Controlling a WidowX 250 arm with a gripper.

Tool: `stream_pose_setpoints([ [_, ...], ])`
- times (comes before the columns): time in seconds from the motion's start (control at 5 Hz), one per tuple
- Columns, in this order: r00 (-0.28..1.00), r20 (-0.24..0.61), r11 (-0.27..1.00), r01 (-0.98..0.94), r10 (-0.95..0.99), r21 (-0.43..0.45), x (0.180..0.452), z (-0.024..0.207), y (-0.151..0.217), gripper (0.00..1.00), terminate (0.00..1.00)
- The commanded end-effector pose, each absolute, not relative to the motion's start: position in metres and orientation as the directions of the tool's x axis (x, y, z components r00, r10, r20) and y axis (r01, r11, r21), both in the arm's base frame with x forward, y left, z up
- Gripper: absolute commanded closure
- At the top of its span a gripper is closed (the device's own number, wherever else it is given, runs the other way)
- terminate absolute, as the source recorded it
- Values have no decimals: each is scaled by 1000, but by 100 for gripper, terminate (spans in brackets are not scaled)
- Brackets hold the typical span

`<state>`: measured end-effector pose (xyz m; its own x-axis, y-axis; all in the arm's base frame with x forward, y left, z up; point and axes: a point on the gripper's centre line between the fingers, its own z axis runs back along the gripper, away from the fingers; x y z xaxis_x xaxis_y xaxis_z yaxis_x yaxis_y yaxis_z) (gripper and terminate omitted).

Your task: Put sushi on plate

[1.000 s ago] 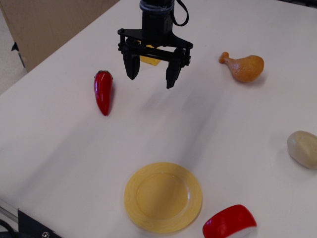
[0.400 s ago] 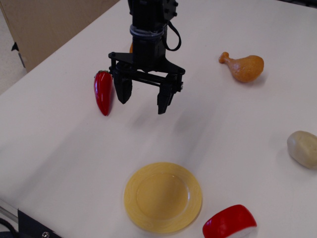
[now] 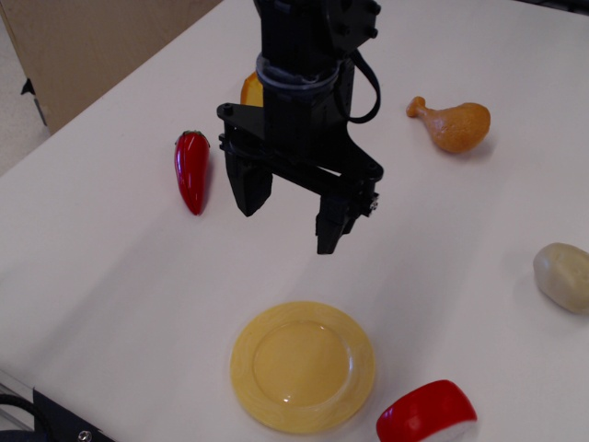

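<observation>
Sushi [image 3: 426, 412] sits at the bottom edge, just right of the plate [image 3: 303, 366], so it needs only a short carry. Going left to right: a chili [image 3: 191, 170] lies clear of the work; the gripper [image 3: 294, 219] hangs spread and empty above bare table, just beyond the plate, probably heading for the sushi; a drumstick [image 3: 453, 124] and a pale lump [image 3: 562, 275] lie well apart

Glossy plastic sushi [image 3: 426, 414] (plate [image 3: 303, 366] likewise), matt table [image 3: 110, 276].

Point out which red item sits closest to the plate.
The sushi, rounded red top over white, lies just right of the plate; the slim chili pepper lies farther up-left.
</observation>
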<state>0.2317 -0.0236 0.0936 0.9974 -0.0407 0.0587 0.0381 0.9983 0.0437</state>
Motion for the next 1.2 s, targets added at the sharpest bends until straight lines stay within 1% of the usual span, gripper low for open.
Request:
stream_pose_setpoints([
  [0.0,945,87,949,315,-315,10,216,89,-72,0,0],
  [0.2,926,60,928,373,-372,-4,205,78,-87,0,0],
  [0.4,915,30,915,402,-401,-28,188,62,-92,0,0],
  [0.6,888,37,886,459,-458,-59,177,55,-100,0,0],
  [0.8,869,35,866,496,-494,-64,168,49,-111,0,0],
  [1.0,843,14,841,537,-537,-71,160,29,-116,0,0],
])
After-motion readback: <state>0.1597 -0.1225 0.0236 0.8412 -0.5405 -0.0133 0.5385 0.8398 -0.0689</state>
